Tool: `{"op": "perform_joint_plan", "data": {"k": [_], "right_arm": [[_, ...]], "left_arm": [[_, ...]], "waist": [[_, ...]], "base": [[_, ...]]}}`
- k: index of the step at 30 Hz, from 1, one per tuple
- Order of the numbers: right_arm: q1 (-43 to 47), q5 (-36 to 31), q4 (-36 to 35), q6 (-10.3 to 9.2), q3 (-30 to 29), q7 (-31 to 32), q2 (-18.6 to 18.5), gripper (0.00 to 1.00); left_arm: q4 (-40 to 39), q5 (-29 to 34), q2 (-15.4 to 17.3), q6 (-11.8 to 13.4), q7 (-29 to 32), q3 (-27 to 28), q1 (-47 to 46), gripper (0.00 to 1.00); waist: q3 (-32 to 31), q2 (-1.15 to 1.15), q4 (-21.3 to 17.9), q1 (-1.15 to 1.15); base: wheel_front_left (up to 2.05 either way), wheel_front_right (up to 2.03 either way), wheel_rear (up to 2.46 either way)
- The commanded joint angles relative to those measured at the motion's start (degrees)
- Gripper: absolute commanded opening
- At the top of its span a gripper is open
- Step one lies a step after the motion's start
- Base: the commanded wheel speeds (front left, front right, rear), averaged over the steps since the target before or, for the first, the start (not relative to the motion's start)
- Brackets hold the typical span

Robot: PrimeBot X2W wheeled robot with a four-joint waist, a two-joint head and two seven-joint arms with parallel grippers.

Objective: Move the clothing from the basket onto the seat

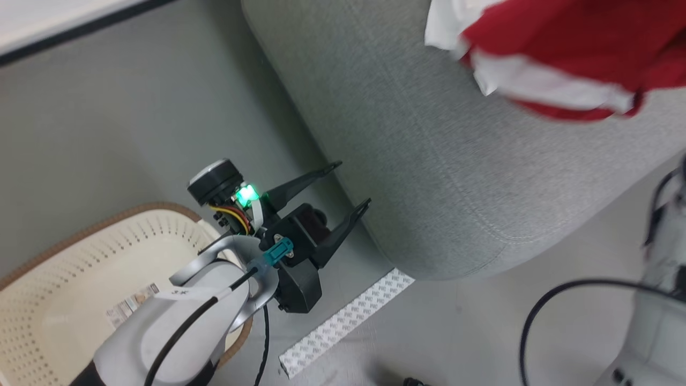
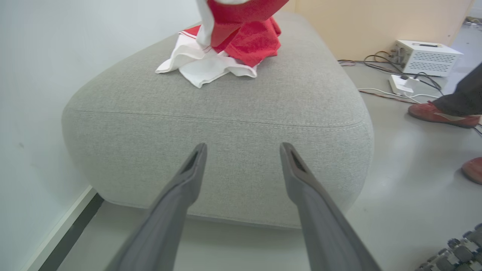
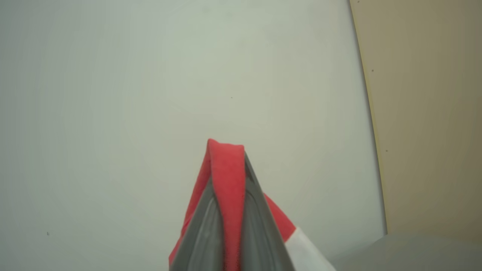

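Red and white clothing (image 1: 568, 59) hangs blurred over the grey seat (image 1: 429, 155) at the upper right of the head view. In the left wrist view one red and white garment (image 2: 222, 56) lies on the seat (image 2: 226, 124), and another red piece (image 2: 241, 15) dangles just above it. My right gripper (image 3: 228, 158) is shut on a fold of red clothing (image 3: 226, 177), facing a pale wall. My left gripper (image 1: 351, 185) stands open and empty beside the seat's front corner, above the floor near the cream basket (image 1: 80, 252). What shows of the basket's inside holds just a paper label (image 1: 131, 304).
A strip of white patterned tape (image 1: 348, 321) lies on the floor by the seat's corner. A black cable (image 1: 557, 311) loops at the lower right. In the left wrist view, a person's red shoes (image 2: 440, 114), cables and a white box (image 2: 425, 56) sit on the floor right of the seat.
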Motion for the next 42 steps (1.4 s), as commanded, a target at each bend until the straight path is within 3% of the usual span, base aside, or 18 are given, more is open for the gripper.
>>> {"op": "perform_joint_plan", "data": {"k": [1, 13, 18, 22, 32, 36, 42], "right_arm": [[-4.34, 0.03, -0.23, 0.0, -2.9, -0.03, -1.69, 0.0], [-21.57, -0.89, 1.6, 0.0, -14.87, -0.03, -13.15, 0.0], [-24.87, -1.53, 3.36, 0.0, -16.01, -0.03, -16.36, 0.0], [-24.92, -2.56, 9.88, 0.0, -15.63, -0.02, -18.01, 0.0], [-21.7, -6.73, 28.97, 0.0, -17.16, -0.03, -14.35, 0.0], [-20.8, -7.22, 37.67, -0.01, -15.39, -0.03, -13.02, 0.0], [-20.02, -6.94, 45.41, -0.01, -12.68, -0.03, -13.52, 0.0]], "left_arm": [[-1.05, 0.72, 0.7, -0.12, 0.69, -0.59, -1.69, 1.0], [-3.82, 1.98, 1.54, -0.6, 2.07, -2.87, -7.7, 1.0], [-4.51, 2.14, 2.42, -0.7, 2.24, -3.31, -8.56, 1.0], [-5.07, 2.18, 3.42, -0.72, 2.74, -3.52, -9.12, 1.0], [-6.58, 1.78, 4.56, -0.05, 4.17, -3.75, -8.82, 1.0], [-6.86, 1.49, 5.12, 0.39, 4.63, -3.88, -8.43, 1.0], [-6.93, 1.07, 5.64, 1.19, 4.65, -3.86, -7.4, 1.0]], "waist": [[6.74, -0.01, 2.8, -0.01], [16.39, -0.01, 6.78, -0.01], [18.26, -0.01, 7.47, -0.01], [19.65, -0.01, 7.9, -0.01], [20.44, -0.01, 8.21, -0.01], [20.09, -0.01, 8.13, -0.01], [19.08, -0.01, 7.75, -0.01]], "base": [[0.0, 0.0, 0.0], [0.0, 0.0, 0.0], [0.0, 0.0, 0.0], [0.0, 0.0, 0.0], [0.0, 0.0, 0.0], [0.0, 0.0, 0.0], [0.0, 0.0, 0.0]]}}
